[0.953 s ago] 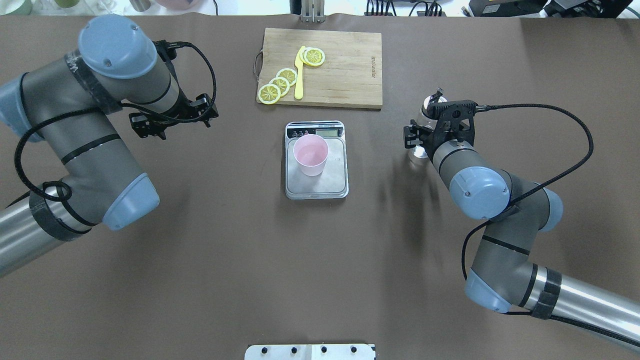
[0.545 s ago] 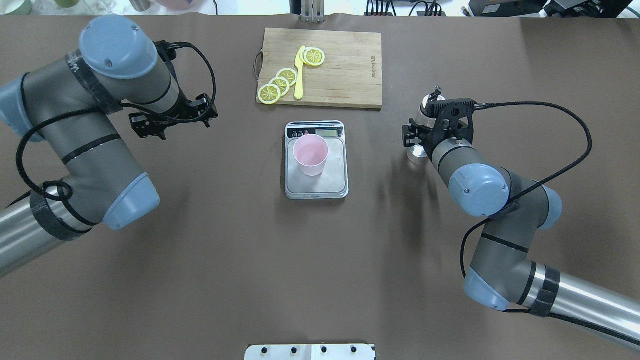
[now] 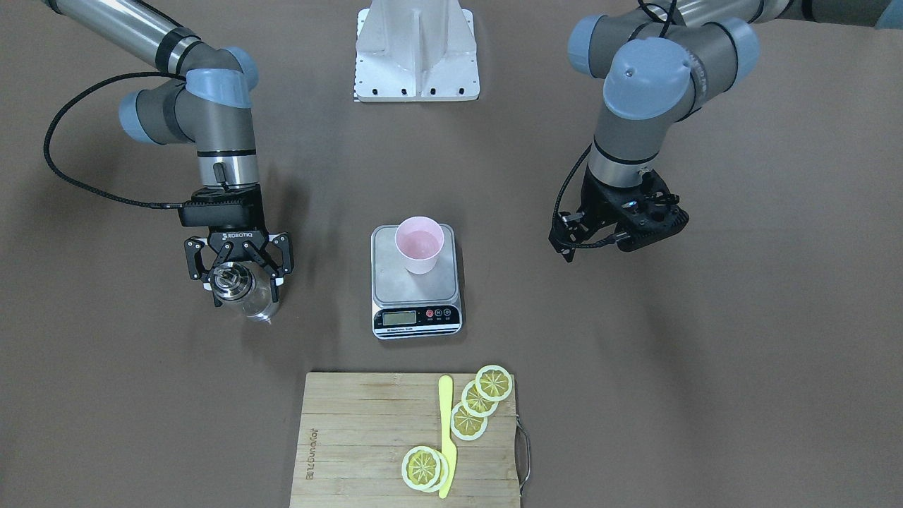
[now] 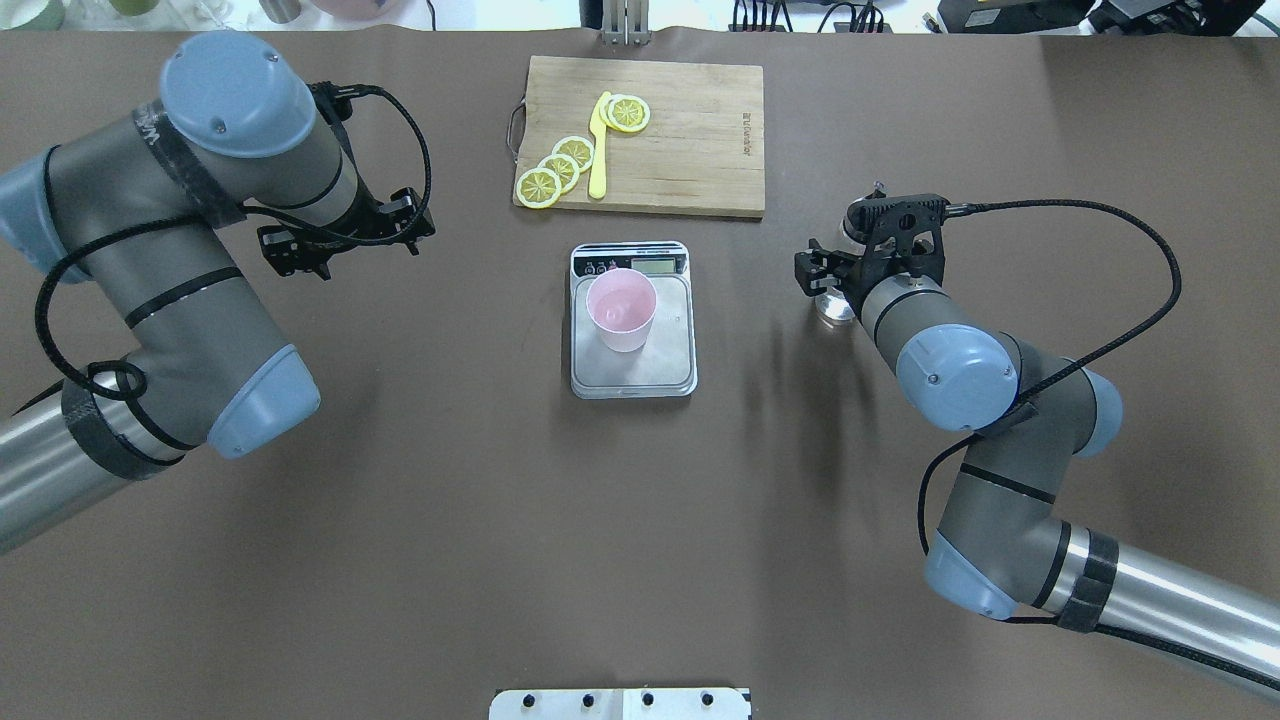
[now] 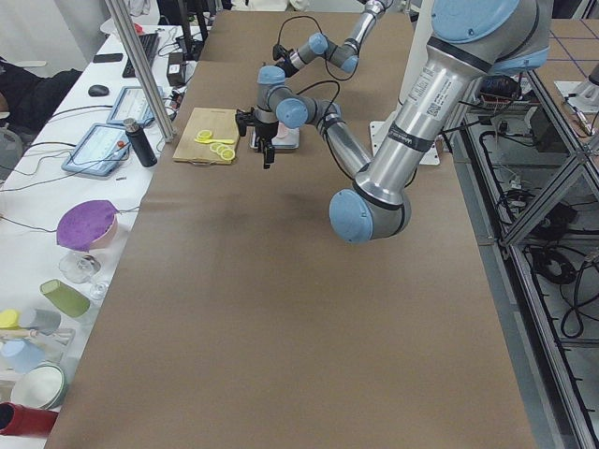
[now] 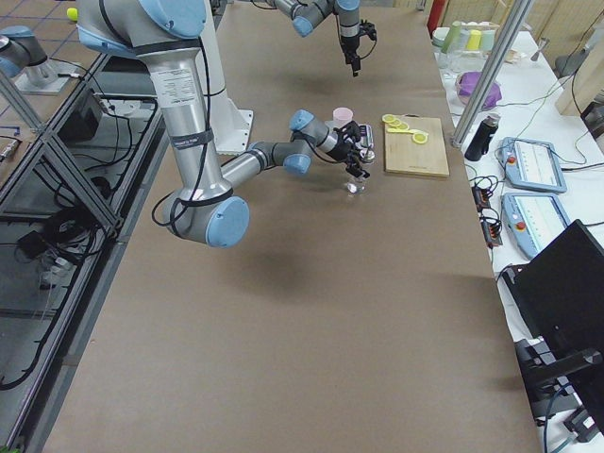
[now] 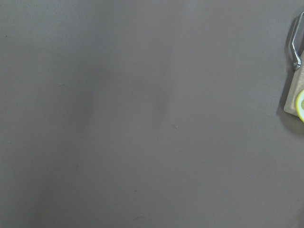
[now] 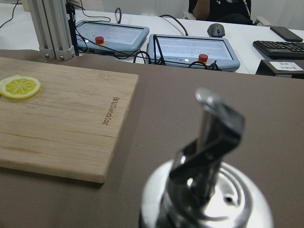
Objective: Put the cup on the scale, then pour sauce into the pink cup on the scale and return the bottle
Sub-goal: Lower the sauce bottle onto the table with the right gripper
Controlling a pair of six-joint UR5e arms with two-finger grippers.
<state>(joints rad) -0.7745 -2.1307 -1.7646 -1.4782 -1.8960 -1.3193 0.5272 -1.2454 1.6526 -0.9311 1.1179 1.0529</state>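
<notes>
The pink cup (image 3: 419, 247) stands upright on the steel platform of the scale (image 3: 416, 295), and it also shows in the overhead view (image 4: 621, 310) on the scale (image 4: 640, 372). The glass bottle (image 3: 238, 288) with its chrome cap stands on the table at the robot's right, apart from the scale. My right gripper (image 3: 241, 276) is open, its fingers spread on either side of the bottle's top. The cap fills the bottom of the right wrist view (image 8: 209, 190). My left gripper (image 3: 615, 236) hangs open and empty above bare table on the robot's left.
A wooden cutting board (image 3: 367, 437) with lemon slices (image 3: 480, 402) and a yellow knife (image 3: 445, 430) lies beyond the scale, far from the robot. The robot's white base plate (image 3: 416, 49) is at the near edge.
My right gripper has opened wider around the top of the bottle, which has stayed put on the table. The left arm, the cup and the scale have barely moved.
</notes>
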